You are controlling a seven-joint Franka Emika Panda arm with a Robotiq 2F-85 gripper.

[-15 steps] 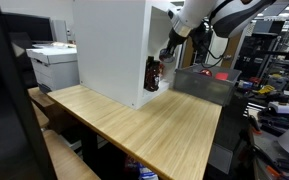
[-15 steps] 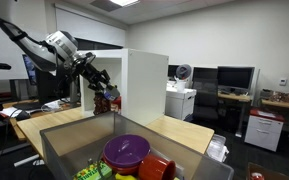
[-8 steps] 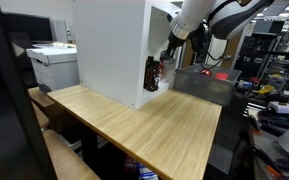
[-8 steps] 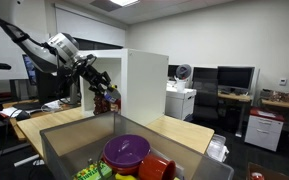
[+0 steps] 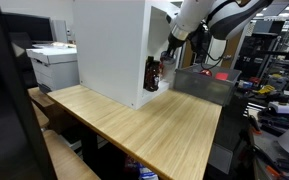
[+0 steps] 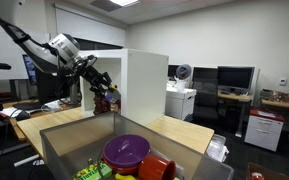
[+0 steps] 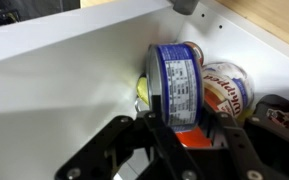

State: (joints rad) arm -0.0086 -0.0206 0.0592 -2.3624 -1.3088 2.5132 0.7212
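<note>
Clamping a blue-labelled can (image 7: 176, 85) from both sides, the jaws stand partly closed on it inside the white cabinet (image 5: 109, 45), which stands along the far edge of the wooden counter (image 5: 134, 125). A second can (image 7: 227, 90) sits just beside it.

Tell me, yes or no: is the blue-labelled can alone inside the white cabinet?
No, in the wrist view a second can with a pale label sits right beside the blue-labelled can.
</note>
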